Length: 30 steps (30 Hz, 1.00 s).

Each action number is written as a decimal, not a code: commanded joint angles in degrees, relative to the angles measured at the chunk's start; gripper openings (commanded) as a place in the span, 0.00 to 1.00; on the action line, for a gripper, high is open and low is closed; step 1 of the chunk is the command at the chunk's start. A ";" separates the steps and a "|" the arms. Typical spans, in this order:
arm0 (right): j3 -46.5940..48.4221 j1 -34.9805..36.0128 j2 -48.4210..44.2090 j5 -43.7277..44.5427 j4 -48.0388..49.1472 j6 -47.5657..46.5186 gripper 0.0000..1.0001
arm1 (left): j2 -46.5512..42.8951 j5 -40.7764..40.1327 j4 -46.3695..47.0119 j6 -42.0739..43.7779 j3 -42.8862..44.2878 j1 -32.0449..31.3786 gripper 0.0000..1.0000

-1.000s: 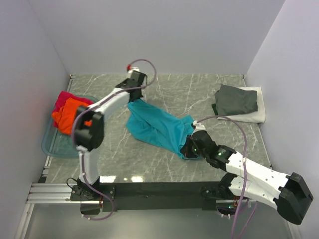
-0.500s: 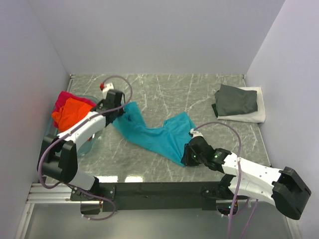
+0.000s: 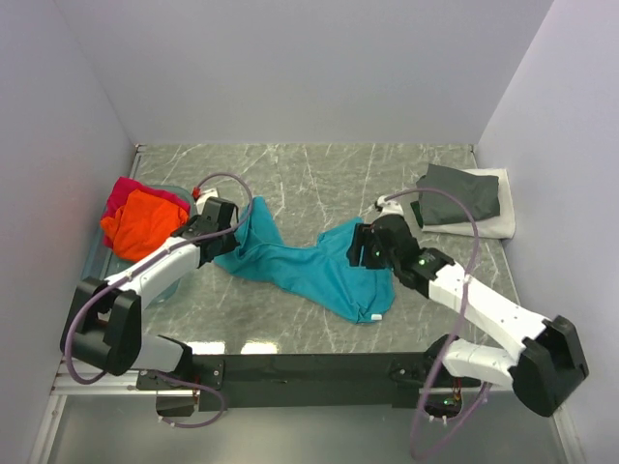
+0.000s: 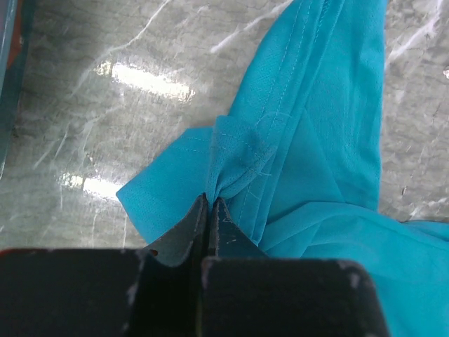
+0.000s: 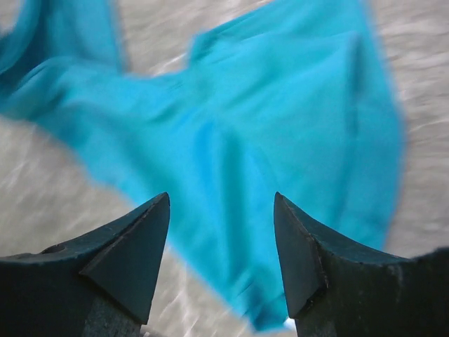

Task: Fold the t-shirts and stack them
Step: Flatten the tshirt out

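A teal t-shirt (image 3: pixel 309 266) lies crumpled and stretched across the middle of the table. My left gripper (image 3: pixel 224 228) is at its left end, shut on a bunched fold of the teal cloth (image 4: pixel 238 158); its closed tip (image 4: pixel 209 200) pinches the hem. Over the shirt's right part hangs my right gripper (image 3: pixel 364 246), open, with nothing between its fingers (image 5: pixel 221 200) and blurred teal cloth (image 5: pixel 280 119) below. An orange t-shirt (image 3: pixel 140 224) and a magenta-red one (image 3: pixel 124 191) are piled at the left. At back right a dark grey t-shirt (image 3: pixel 459 193) lies folded on a white one (image 3: pixel 491 227).
A clear bluish tub (image 3: pixel 95 256) holds the orange and magenta-red shirts at the left edge; its rim (image 4: pixel 8 70) shows near my left gripper. Walls close in the table on the left, back and right. The arms' base rail runs along the near edge.
My right gripper has opened, let go of the teal shirt's near end and moved back over it. My left gripper has dragged its end of the shirt left and nearer.
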 commanded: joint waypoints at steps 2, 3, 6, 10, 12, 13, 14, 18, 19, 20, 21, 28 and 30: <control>1.68 -8.08 5.39 -2.95 5.15 -4.77 0.67 | -3.43 0.92 1.12 -1.28 -2.06 -0.19 0.01; 1.95 -9.74 6.46 -3.39 5.77 -5.82 0.67 | -3.70 1.01 1.21 -1.37 -2.42 -0.19 0.01; 3.18 -12.30 11.54 -5.93 8.92 -7.49 0.67 | -4.23 1.19 1.47 -1.46 -3.56 -0.19 0.01; 3.53 -14.76 15.42 -8.14 13.32 -7.94 0.66 | -4.23 1.54 1.73 -1.64 -4.09 -0.19 0.01; 4.06 -16.70 18.50 -10.16 14.82 -8.02 0.66 | -4.32 1.71 1.73 -1.64 -4.44 -0.19 0.01; 4.32 -17.14 20.42 -10.68 15.87 -8.20 0.66 | -4.40 1.72 1.82 -1.55 -4.53 -0.19 0.00; 4.84 -17.84 21.48 -10.95 16.32 -8.46 0.66 | -4.49 1.72 1.73 -1.55 -4.70 -0.19 0.01; 6.34 -19.08 25.80 -14.02 18.51 -9.25 0.65 | -5.28 1.54 1.38 -1.64 -5.14 -0.19 0.01; 6.43 -19.25 27.11 -15.16 19.22 -9.43 0.65 | -5.54 1.54 1.38 -1.72 -5.14 -0.19 0.01; 6.52 -19.34 27.64 -15.87 20.01 -9.60 0.65 | -5.55 1.45 1.21 -1.64 -5.23 -0.19 0.01; 6.78 -19.78 28.17 -16.48 21.23 -9.52 0.65 | -5.72 1.28 1.21 -1.64 -5.23 -0.19 0.01; 7.75 -20.04 31.07 -21.15 21.25 -8.90 0.57 | -5.55 1.01 1.03 -1.81 -5.58 -0.19 0.00; 7.75 -20.04 31.43 -21.50 20.98 -9.08 0.46 | -5.55 1.10 1.29 -1.73 -5.67 -0.19 0.01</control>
